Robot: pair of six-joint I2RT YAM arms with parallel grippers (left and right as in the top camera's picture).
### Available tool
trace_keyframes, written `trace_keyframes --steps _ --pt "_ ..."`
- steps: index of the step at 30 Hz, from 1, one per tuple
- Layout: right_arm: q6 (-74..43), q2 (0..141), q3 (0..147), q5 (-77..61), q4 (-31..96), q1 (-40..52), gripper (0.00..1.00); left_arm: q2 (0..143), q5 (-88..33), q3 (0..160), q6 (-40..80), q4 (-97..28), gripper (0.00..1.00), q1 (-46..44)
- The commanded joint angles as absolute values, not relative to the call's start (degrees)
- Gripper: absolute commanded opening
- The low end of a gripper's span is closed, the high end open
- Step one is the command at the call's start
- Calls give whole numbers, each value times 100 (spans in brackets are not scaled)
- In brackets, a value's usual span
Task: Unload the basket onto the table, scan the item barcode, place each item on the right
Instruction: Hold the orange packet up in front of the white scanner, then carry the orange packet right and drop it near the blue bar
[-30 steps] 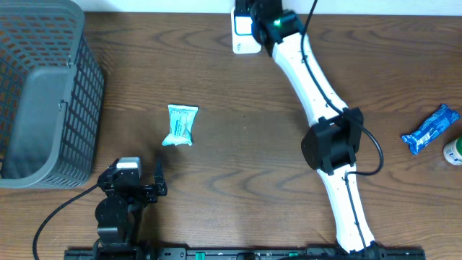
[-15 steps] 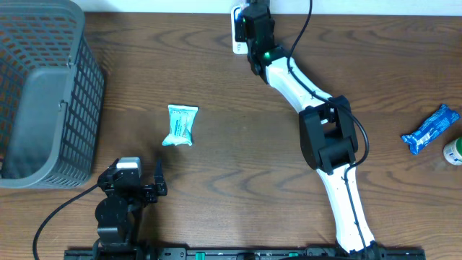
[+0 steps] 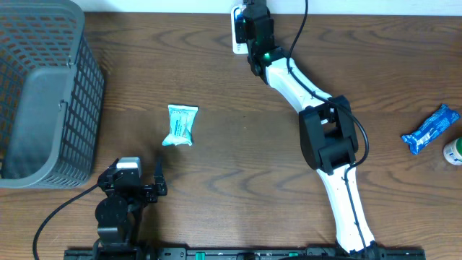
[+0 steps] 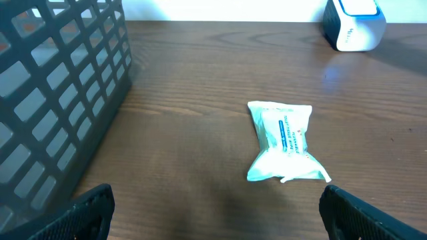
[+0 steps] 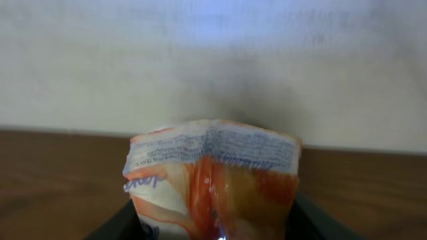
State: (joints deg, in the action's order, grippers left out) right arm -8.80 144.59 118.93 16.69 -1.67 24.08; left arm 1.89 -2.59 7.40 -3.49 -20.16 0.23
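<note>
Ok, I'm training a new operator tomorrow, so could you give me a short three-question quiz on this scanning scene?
1. True or false: the left gripper is shut on the teal packet.
2. What does the right gripper hold?
A. a bottle
B. an orange-and-white packet
C. nothing
3. How many packets lie unheld on the table?

Key
1. False: the left gripper is open and the teal packet lies apart from it.
2. B
3. Two: the teal packet and a blue packet.
</note>
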Motion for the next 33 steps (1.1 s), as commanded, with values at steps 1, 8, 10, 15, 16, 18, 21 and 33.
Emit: trace_keyframes --steps 1,8,10,15,16,18,21,33 --pt "-545 13749 11880 1776 298 2469 46 178 -169 617 -427 -2045 98 43" --pt "-351 12460 11880 2792 3256 2265 35 178 -169 617 -427 -2045 98 43" --pt "-196 12182 11880 3059 4324 2043 37 178 -169 617 -427 -2045 98 43" --pt "51 12092 11869 3142 6018 1079 35 178 -169 617 -427 -2045 98 43" --pt "51 12121 11869 3140 6143 904 36 178 -169 617 -427 -2045 98 43" --pt "38 12221 11869 3120 6372 392 36 178 -169 617 -427 -2045 98 43" --pt "-95 12383 11850 2963 6466 -276 35 178 -169 617 -427 -2045 98 43" --pt "-1068 13356 11832 1127 5990 -2305 52 178 -169 617 -427 -2045 98 43"
